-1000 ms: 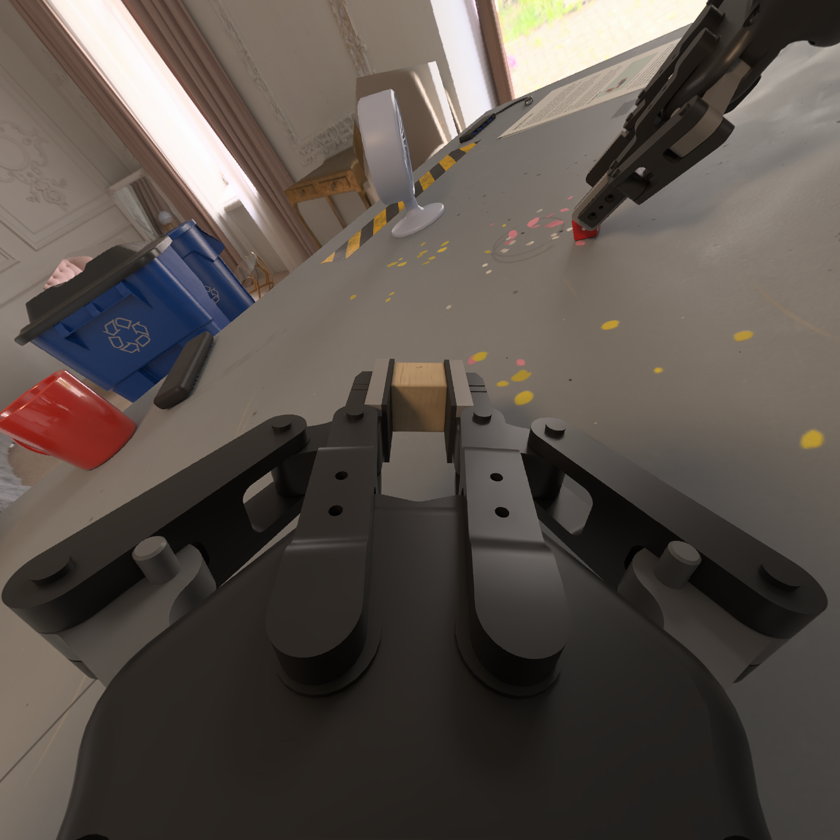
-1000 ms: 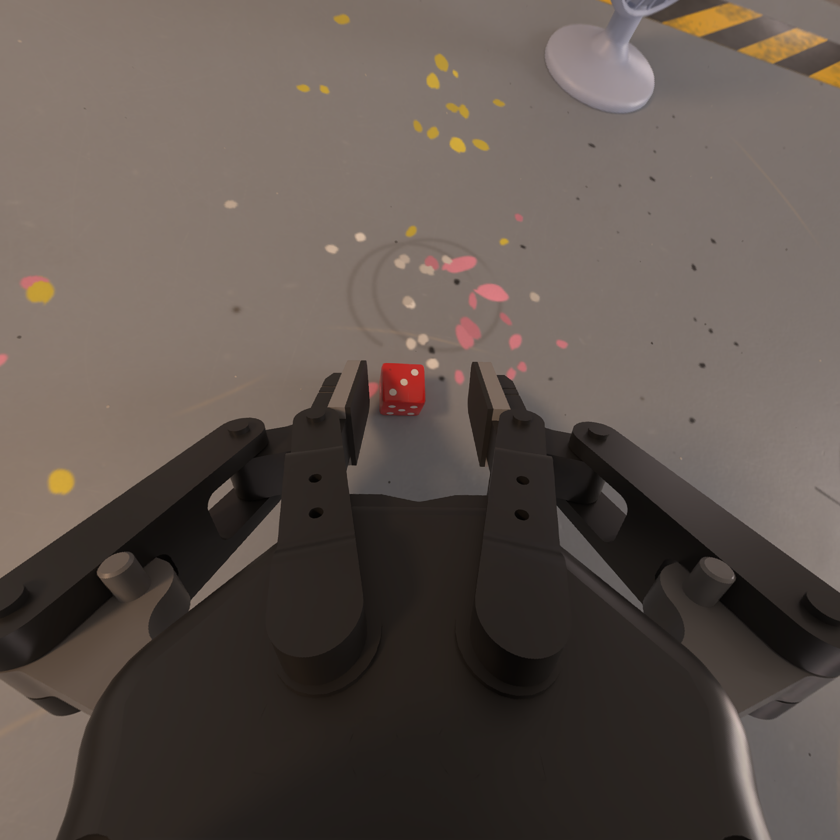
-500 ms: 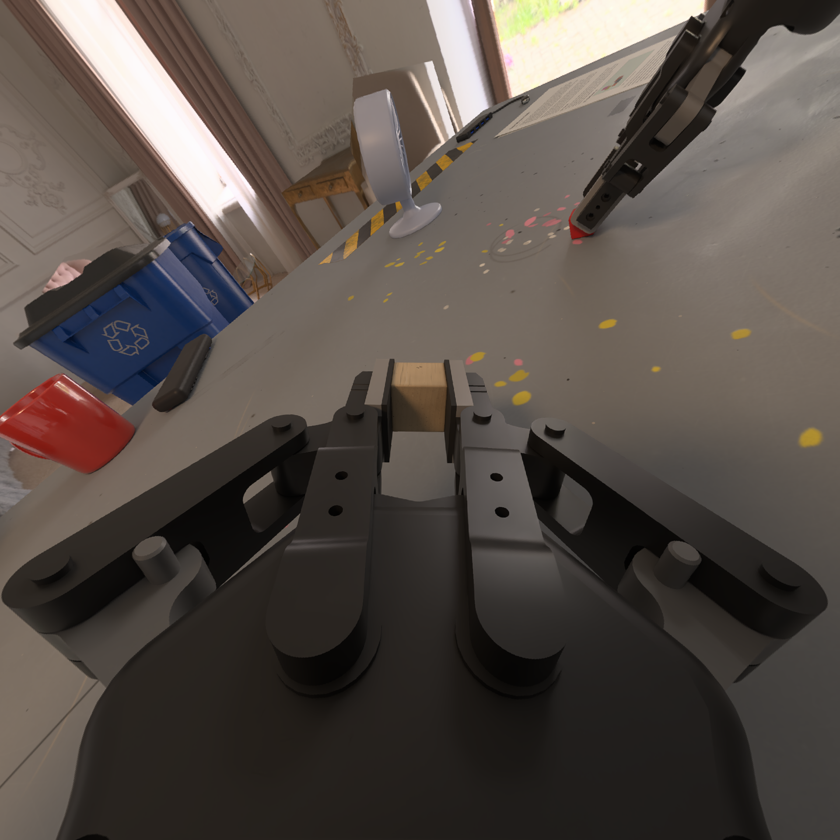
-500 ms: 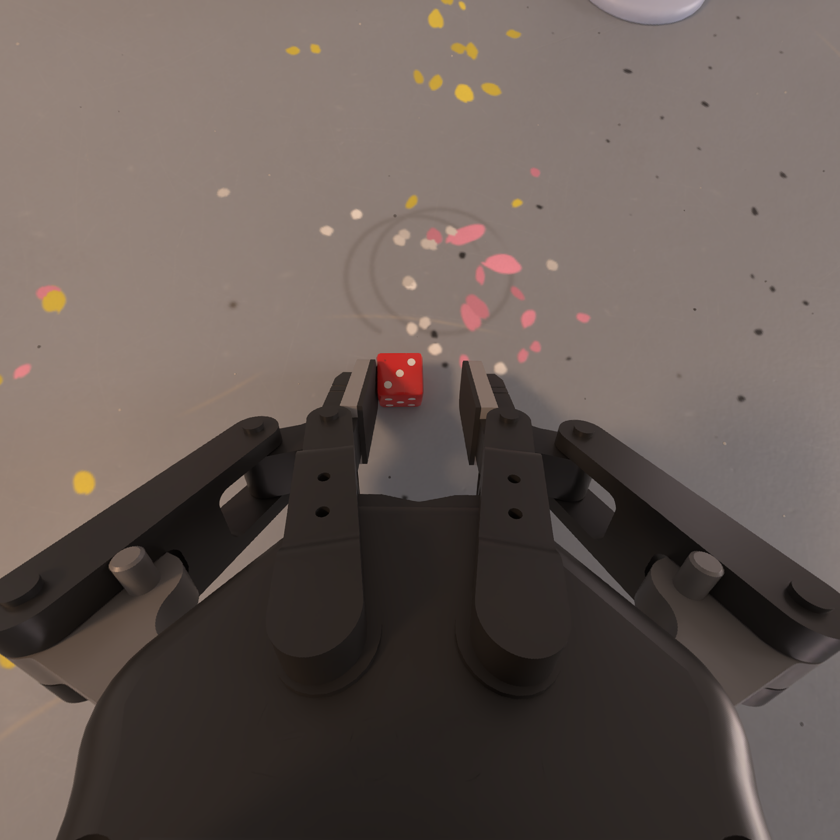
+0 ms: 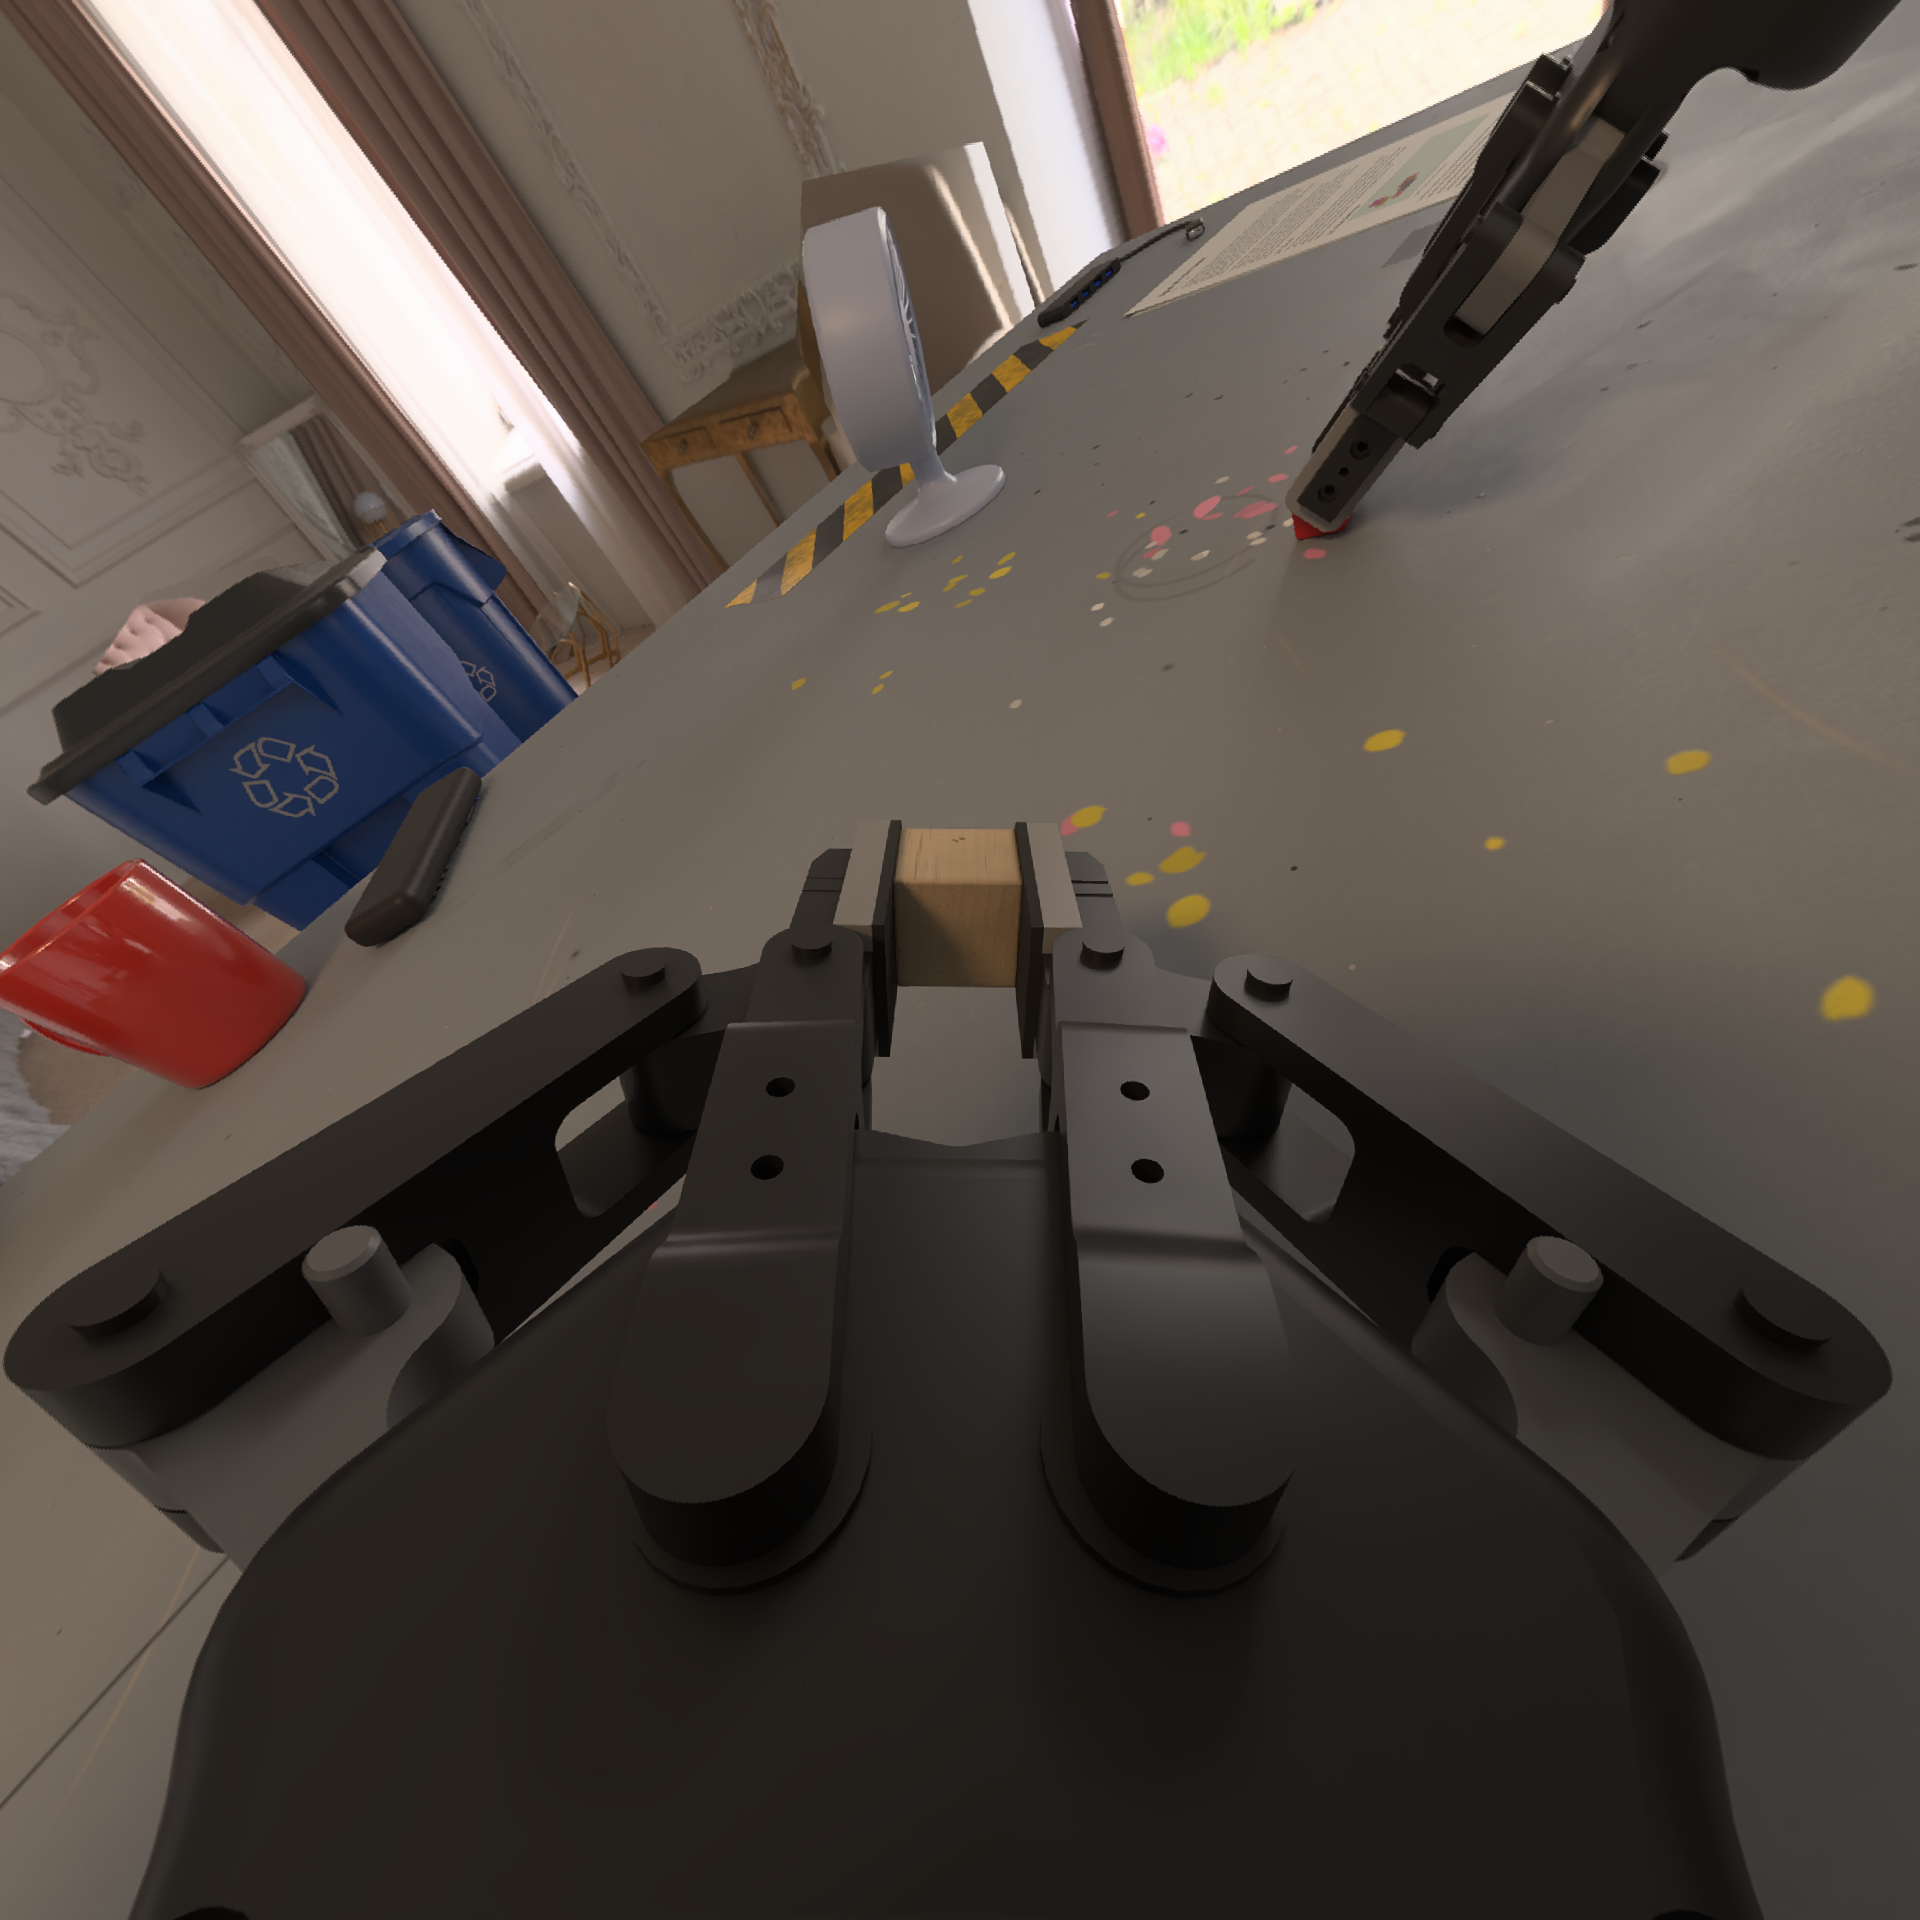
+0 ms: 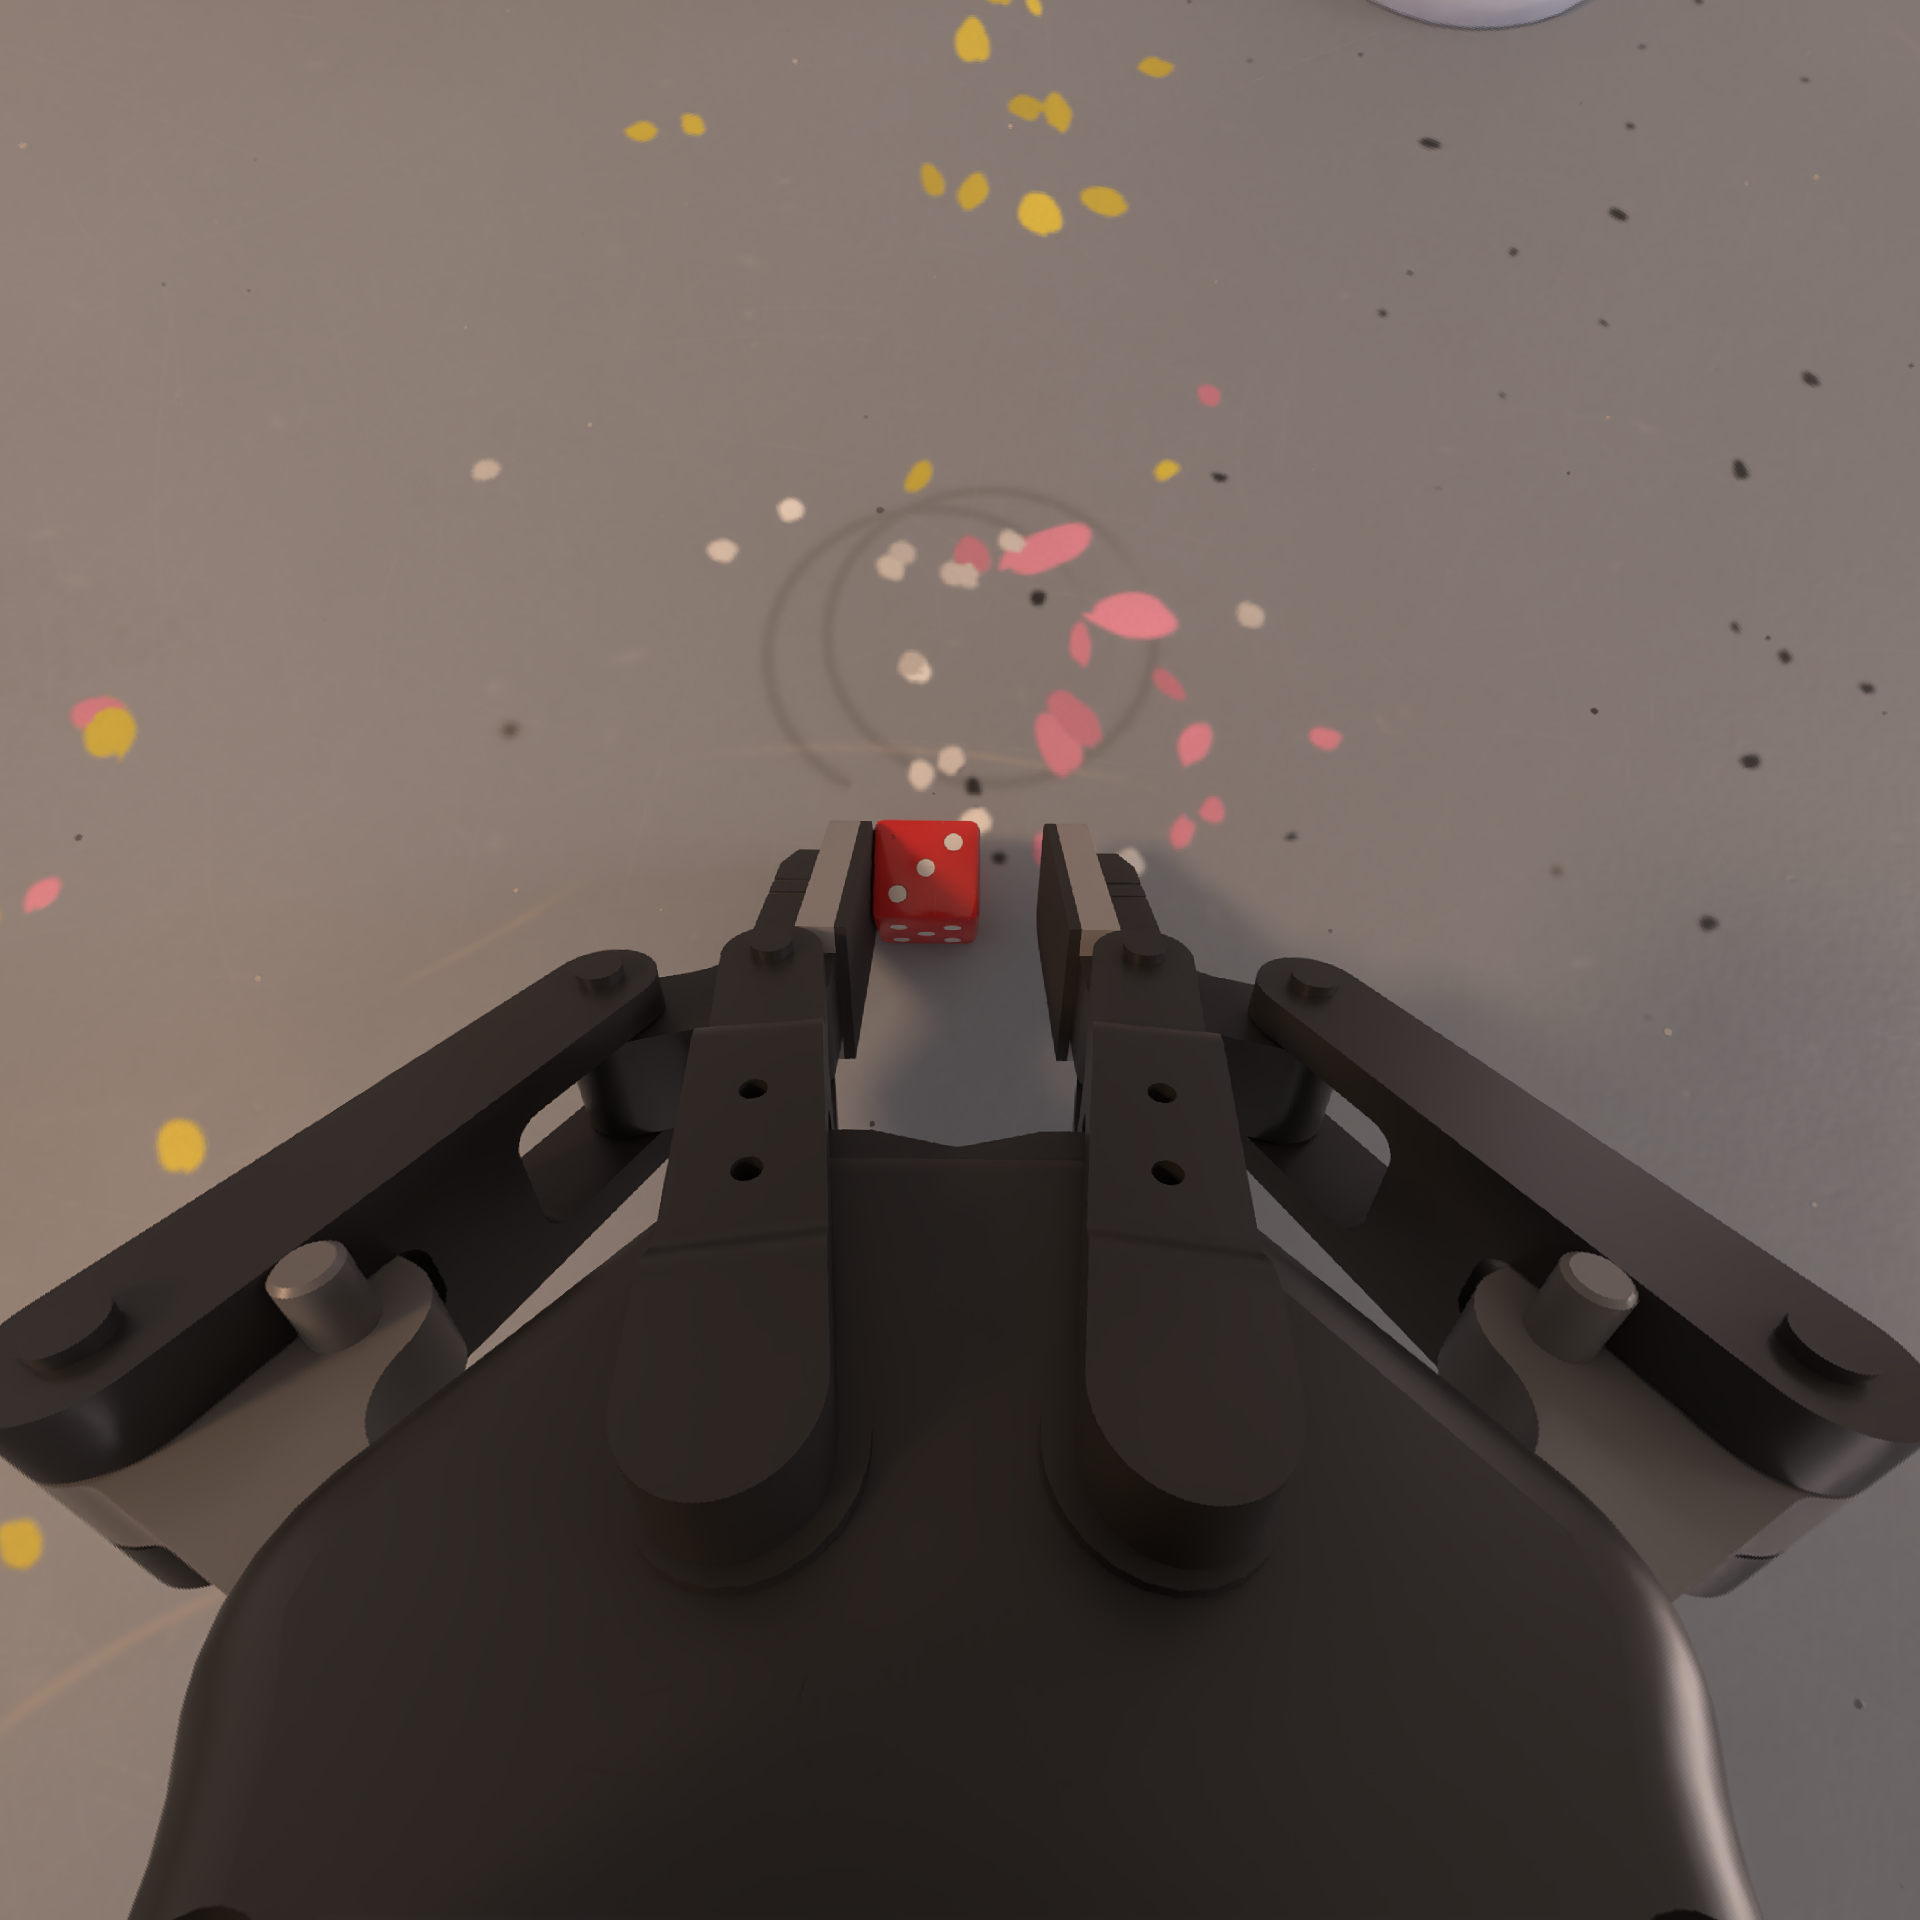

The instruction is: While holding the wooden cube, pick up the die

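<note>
L wrist view: our left gripper point(image 5: 956, 904) was clamped on the cube point(image 5: 956, 904), both pads flat against its sides, cube held clear above the table point(image 5: 1351, 935) w/ nothing else touching it. So the holding half of the task looked covered. Far off toward the table's far right corner, the right gripper point(image 5: 1325, 509) was down at the surface w/ only a sliver of the red die point(image 5: 1317, 528) showing under its tips. A white fan point(image 5: 883, 364) stood near the far edge by the striped tape; a dark bar point(image 5: 416, 857) lay at the left edge near a red tub; blue bin point(image 5: 281, 748) sat beyond it, off the table.

R wrist view: we were mid-grasp on the die point(image 6: 927, 881). The right gripper point(image 6: 951, 883) was partly open, straddling the die, which sat on the table point(image 6: 416, 416) amid paint specks. L pad looked touching or just beside the die's side; R pad stood apart w/ a clear gap. Not gripped yet, we judged. Next move: close the rest of the way so the R pad meets the die w/o sliding it, then lift straight up, left gripper staying firm on the cube.
</note>
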Action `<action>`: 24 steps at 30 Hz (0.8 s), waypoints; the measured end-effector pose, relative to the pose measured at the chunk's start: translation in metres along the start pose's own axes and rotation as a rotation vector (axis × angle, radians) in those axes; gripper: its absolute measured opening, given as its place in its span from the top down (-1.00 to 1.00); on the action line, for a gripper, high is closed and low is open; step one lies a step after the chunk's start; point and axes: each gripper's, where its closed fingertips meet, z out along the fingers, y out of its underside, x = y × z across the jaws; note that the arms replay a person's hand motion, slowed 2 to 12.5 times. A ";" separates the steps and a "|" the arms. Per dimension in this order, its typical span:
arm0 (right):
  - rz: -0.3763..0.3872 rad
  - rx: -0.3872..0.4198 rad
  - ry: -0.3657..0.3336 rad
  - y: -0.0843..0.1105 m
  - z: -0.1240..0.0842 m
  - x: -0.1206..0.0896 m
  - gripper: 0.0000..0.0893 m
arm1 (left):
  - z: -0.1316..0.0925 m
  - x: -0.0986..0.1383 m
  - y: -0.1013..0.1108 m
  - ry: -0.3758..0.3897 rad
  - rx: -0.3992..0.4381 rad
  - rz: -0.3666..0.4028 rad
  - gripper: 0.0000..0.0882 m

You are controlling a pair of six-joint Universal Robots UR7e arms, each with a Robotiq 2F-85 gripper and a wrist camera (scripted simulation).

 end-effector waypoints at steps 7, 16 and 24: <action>-0.006 -0.004 -0.002 -0.001 0.002 -0.001 0.43 | 0.000 0.000 0.000 0.001 0.002 -0.001 0.57; -0.018 -0.005 -0.026 -0.002 0.002 -0.007 0.53 | 0.000 0.000 -0.001 0.000 0.006 -0.002 0.57; -0.037 -0.004 -0.032 -0.003 0.002 -0.011 0.60 | 0.000 0.000 -0.001 -0.001 0.007 -0.004 0.57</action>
